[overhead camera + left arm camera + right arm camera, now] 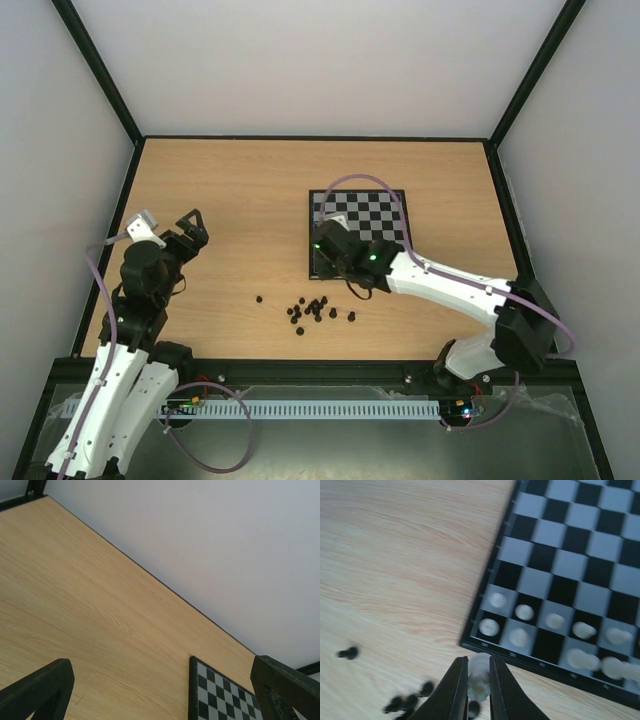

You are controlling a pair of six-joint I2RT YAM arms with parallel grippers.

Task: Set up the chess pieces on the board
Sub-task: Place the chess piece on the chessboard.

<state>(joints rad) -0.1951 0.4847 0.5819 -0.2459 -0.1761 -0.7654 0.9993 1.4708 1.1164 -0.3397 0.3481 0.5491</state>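
Here the right hand [478, 664] pinches a white chess piece [479, 679] just outside the board [555, 535].

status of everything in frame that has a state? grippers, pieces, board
board: flat on the table, most squares bare
left gripper: open, empty
right gripper: shut on a white piece, just off the board's corner
white pieces on board: several in the two edge rows, some blurred
black pieces: loose on the table, off the board

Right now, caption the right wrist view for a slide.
Right tool grips a white chess piece beside the board corner.
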